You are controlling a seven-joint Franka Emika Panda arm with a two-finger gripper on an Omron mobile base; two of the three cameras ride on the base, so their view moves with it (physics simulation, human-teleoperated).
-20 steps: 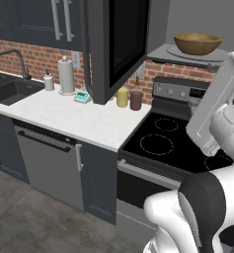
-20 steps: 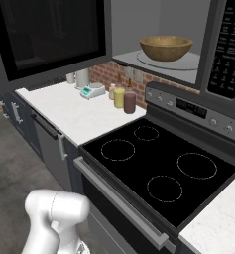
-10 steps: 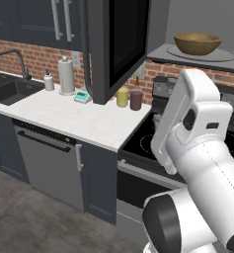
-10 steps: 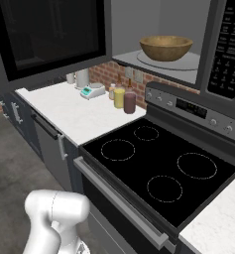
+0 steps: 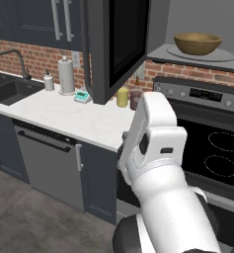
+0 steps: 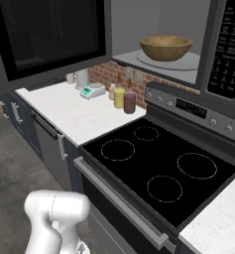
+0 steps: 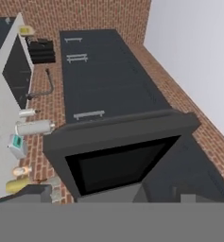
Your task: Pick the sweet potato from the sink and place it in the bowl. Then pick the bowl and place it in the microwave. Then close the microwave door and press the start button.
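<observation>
The wooden bowl (image 5: 197, 43) (image 6: 166, 47) rests on the round plate inside the open microwave (image 6: 230, 49) above the stove. The sweet potato is out of view. The microwave door (image 5: 116, 44) (image 6: 49, 37) stands swung out to the left over the counter. In the hand view the same microwave door (image 7: 118, 151) lies straight ahead, its window facing the camera. My gripper (image 7: 112, 194) is open, with its fingertips (image 7: 38, 193) far apart and nothing between them. My white arm (image 5: 158, 148) rises in front of the stove. The black sink (image 5: 10, 91) is at the far left.
A black cooktop (image 6: 153, 158) lies below the microwave. On the white counter (image 5: 64, 116) stand a paper towel roll (image 5: 66, 75), a teal scale (image 5: 82, 96), a yellow jar (image 5: 122, 97) and a dark red jar (image 5: 135, 99). Dark cabinets (image 5: 54, 20) hang above.
My arm has swung from the right edge of the left base view towards its middle, nearer the open door. The bowl and the door have not moved.
</observation>
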